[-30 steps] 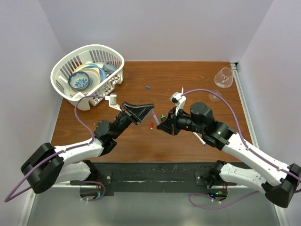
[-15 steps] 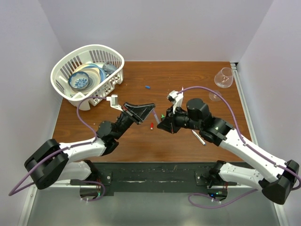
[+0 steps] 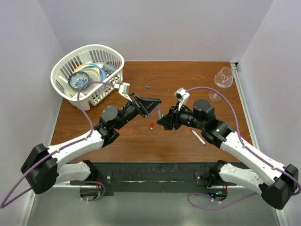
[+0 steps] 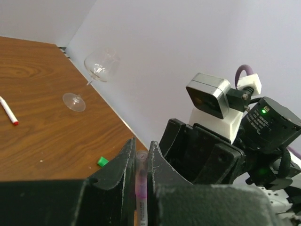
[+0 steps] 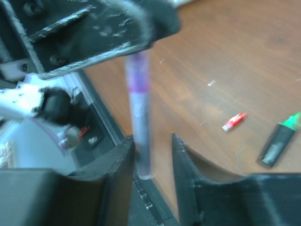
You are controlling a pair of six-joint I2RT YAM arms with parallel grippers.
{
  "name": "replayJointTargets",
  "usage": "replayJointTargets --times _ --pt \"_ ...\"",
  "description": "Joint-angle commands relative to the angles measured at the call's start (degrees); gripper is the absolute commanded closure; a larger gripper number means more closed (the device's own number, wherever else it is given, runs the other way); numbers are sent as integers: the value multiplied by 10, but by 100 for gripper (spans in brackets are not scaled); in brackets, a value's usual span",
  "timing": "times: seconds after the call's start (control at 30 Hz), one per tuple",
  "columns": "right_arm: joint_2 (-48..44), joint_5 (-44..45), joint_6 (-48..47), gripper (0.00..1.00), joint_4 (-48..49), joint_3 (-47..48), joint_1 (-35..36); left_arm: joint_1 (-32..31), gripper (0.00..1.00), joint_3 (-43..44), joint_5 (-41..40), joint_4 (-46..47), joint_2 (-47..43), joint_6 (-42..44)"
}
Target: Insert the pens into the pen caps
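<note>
My left gripper point(image 3: 153, 104) is shut on a thin purple pen point(image 3: 160, 112) and holds it above the table. In the left wrist view the pen point(image 4: 140, 186) stands clamped between the fingers of the left gripper point(image 4: 141, 149). My right gripper point(image 3: 165, 121) faces it. In the right wrist view the pen's free end point(image 5: 140, 122) hangs between the open jaws of the right gripper point(image 5: 151, 143), against the left finger. On the table lie a red cap point(image 5: 233, 121), a black marker with a green tip point(image 5: 278, 139) and a blue cap point(image 3: 147, 87).
A white basket point(image 3: 63, 66) with dishes stands at the back left. A wine glass point(image 3: 223, 77) stands upright at the back right. A grey pen point(image 3: 198, 137) lies under the right arm. A white pen with a red tip point(image 4: 8, 111) lies on the wood.
My left arm has swung right and forward with the purple pen, up to the right gripper. The right gripper has shifted slightly, and the pen's end now sits between its jaws.
</note>
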Motion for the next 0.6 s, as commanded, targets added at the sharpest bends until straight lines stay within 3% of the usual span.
replayJointTargets --times 0.0,0.07,0.13,0.2,0.33,0.57 --pt "-71 24 0 46 27 -61 -14 37 100 117 43 -206 -12 89" --pt "-130 14 5 30 -20 -82 -14 59 100 148 12 -299 -6 134" --pt "-170 4 29 26 -32 -110 -14 72 100 176 -19 -375 -2 170" --pt "-213 6 49 16 -51 -118 -14 98 100 172 -26 -396 10 186" --pt "-230 30 52 12 -73 -117 -14 118 100 175 -58 -468 69 203" --pt "-191 58 25 10 -125 -90 -14 122 100 185 -147 -493 188 212"
